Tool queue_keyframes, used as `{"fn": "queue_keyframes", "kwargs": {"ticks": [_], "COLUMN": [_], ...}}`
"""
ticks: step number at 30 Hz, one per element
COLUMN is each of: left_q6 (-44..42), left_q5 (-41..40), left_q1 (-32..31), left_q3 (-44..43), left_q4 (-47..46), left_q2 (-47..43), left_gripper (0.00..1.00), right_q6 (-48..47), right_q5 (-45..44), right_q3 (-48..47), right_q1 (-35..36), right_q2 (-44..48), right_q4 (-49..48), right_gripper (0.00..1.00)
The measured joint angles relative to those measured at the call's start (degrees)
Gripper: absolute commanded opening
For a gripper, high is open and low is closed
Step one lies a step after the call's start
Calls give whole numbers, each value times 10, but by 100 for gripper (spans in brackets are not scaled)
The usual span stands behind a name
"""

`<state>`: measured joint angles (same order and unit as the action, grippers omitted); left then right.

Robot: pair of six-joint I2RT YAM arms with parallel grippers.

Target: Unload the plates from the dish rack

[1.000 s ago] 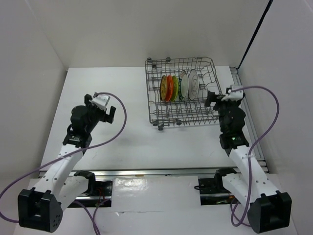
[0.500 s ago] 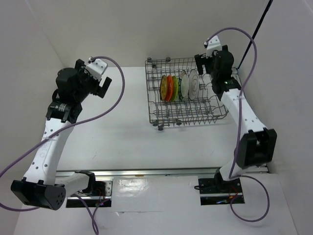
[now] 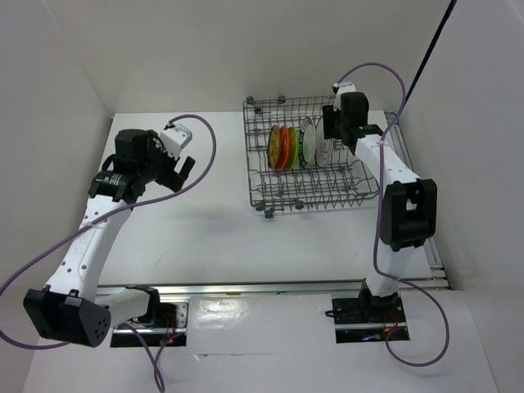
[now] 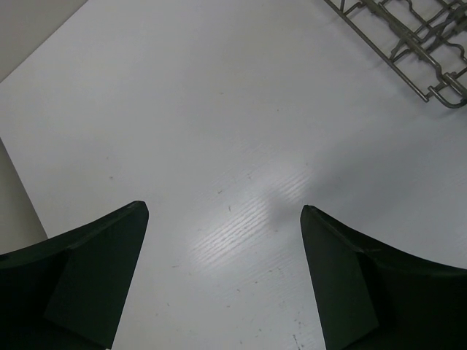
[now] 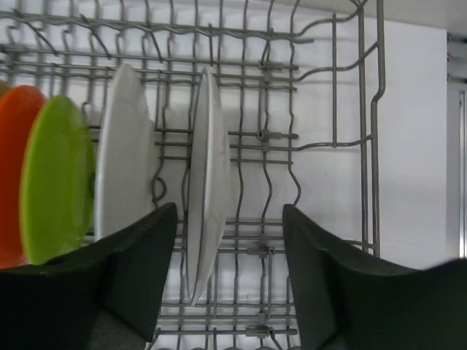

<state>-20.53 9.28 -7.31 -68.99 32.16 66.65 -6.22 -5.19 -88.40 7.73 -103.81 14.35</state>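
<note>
The grey wire dish rack (image 3: 250,164) stands at the back right of the table. Five plates stand on edge in it: amber-yellow (image 3: 274,147), orange (image 3: 283,147), lime green (image 3: 292,147), blue-rimmed white (image 3: 307,143) and thin-ringed white (image 3: 325,147). My right gripper (image 3: 330,131) is open above the rack. In the right wrist view its gripper (image 5: 228,209) straddles the thin-ringed plate (image 5: 208,182) without touching it, with the other white plate (image 5: 124,175), the green plate (image 5: 58,189) and the orange plate (image 5: 14,168) to the left. My left gripper (image 3: 183,168) is open and empty over bare table.
The left wrist view shows its open gripper (image 4: 222,211) over the white table top (image 4: 219,109), with a corner of the rack (image 4: 408,36) at the upper right. White walls close in the table on three sides.
My right arm has swung from the rack's right side round to its back and down over the white plates. My left arm rose, then came lower and a little right.
</note>
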Motion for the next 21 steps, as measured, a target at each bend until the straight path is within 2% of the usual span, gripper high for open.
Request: {"fn": "queue_keyframes", "kwargs": {"ticks": [3,7,9,10,11,14,15,21], "left_q6": [0,3,9,13,14,25,27,43], "left_q5": [-12,-22,-26,-31,-35,-46,-47,-47], "left_q1": [0,0,0,0,0,0,0,0], "left_q3": [0,0,0,1,2,3,3,3], "left_q4": [-4,-8,-13,-17,-22,-28,-29,-30], "left_q2": [0,-1,-3,-5,-7,-12,-13,-16], "left_gripper": [100,100,100,100,100,100,100,100], "right_q6": [29,54,62,65,66,70,61,52], "right_q5": [-21,-38,-47,-54,-59,-92,-109,-196], "right_q3": [-3,-23,-33,-35,-36,-44,-47,-78], "right_q1": [0,0,4,5,7,25,32,58], "right_q2": [-29,-72,-89,-93,-96,-98,-99,-97], "right_q4": [-5,-1,-1,-1,-1,4,8,16], "right_gripper": [54,51,45,32,25,4,0,0]}}
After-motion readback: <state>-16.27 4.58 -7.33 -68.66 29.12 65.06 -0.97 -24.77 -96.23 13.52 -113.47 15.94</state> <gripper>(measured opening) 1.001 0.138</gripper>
